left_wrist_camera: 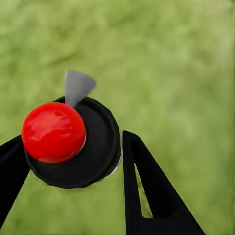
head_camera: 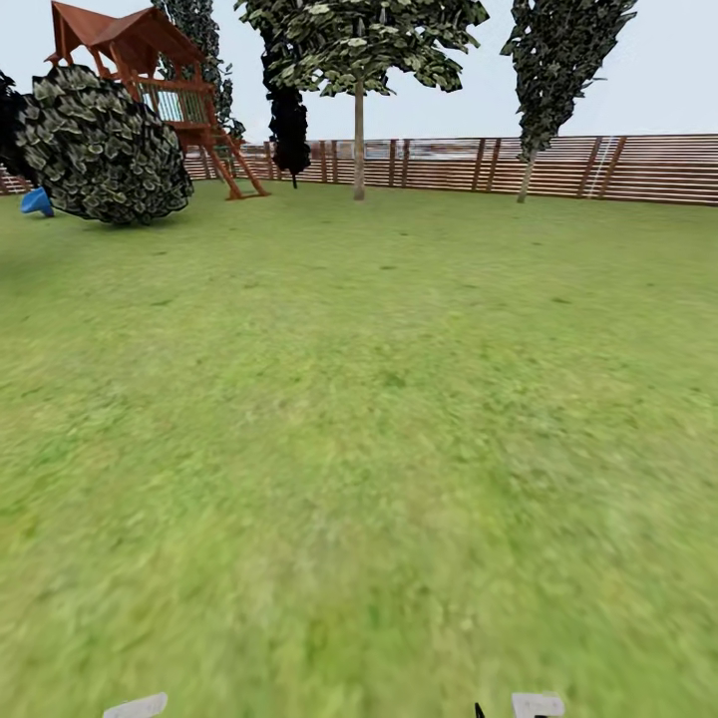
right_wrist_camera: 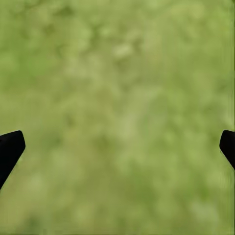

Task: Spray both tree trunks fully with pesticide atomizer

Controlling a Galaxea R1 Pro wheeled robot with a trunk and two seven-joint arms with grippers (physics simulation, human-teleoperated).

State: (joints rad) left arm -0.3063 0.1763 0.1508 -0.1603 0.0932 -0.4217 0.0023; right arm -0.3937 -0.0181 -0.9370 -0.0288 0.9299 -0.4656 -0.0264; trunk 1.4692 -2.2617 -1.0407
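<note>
In the left wrist view the pesticide atomizer (left_wrist_camera: pixel 93 147) is seen from above: a round black cap, a glossy red button and a small grey nozzle. My left gripper (left_wrist_camera: pixel 68 144) is shut on it, one black finger on each side of the cap, above blurred grass. In the right wrist view my right gripper (right_wrist_camera: pixel 122 139) is open, its fingertips (right_wrist_camera: pixel 11 147) far apart with only lawn between them. Far ahead by the fence stands a tree (head_camera: pixel 358 150) with a straight bare beige trunk and foliage high up.
The lawn (head_camera: pixel 379 419) stretches to a brown slat fence (head_camera: pixel 598 168). A wooden play tower (head_camera: pixel 160 80) and a large round bush (head_camera: pixel 100 150) stand at the far left. Thin dark-leaved trees (head_camera: pixel 543 90) line the fence. Grey arm parts (head_camera: pixel 135 706) show at the bottom edge.
</note>
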